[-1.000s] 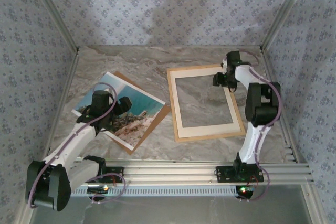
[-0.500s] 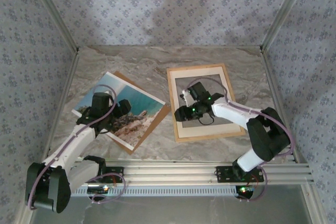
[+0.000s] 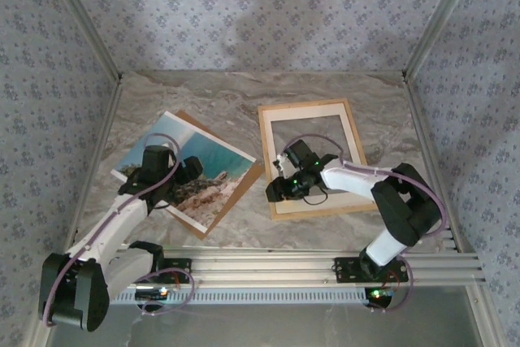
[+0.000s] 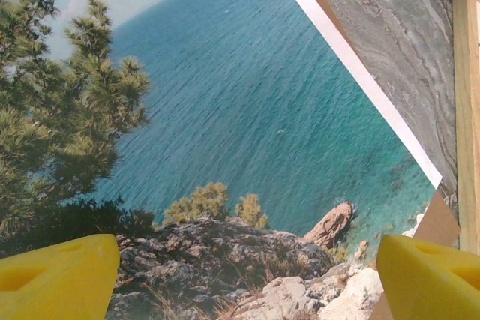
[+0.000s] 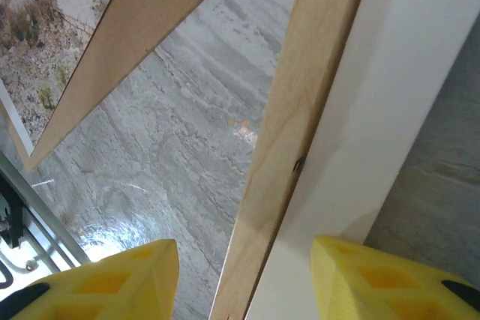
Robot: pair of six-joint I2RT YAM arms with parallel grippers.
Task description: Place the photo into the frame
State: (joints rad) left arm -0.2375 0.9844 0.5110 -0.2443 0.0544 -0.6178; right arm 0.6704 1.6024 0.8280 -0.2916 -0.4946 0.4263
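The photo, a coastal print, lies tilted on the table's left half. My left gripper hovers over its rocky lower part, open, with its yellow fingertips wide apart and nothing between them; sea and trees fill the left wrist view of the photo. The frame, thin light wood, lies flat at centre right. My right gripper is at the frame's near left edge, open, one fingertip over bare table and the other over the mat, so the wooden rail runs between them.
A brown backing board lies under the photo, its corner close to the frame. A cream mat sits inside the frame. Aluminium rails line the near edge, and patterned walls close in the back and sides.
My right arm swung from the frame's far right corner across to its near left edge, and its jaws narrowed a little. The left arm and photo stayed put.
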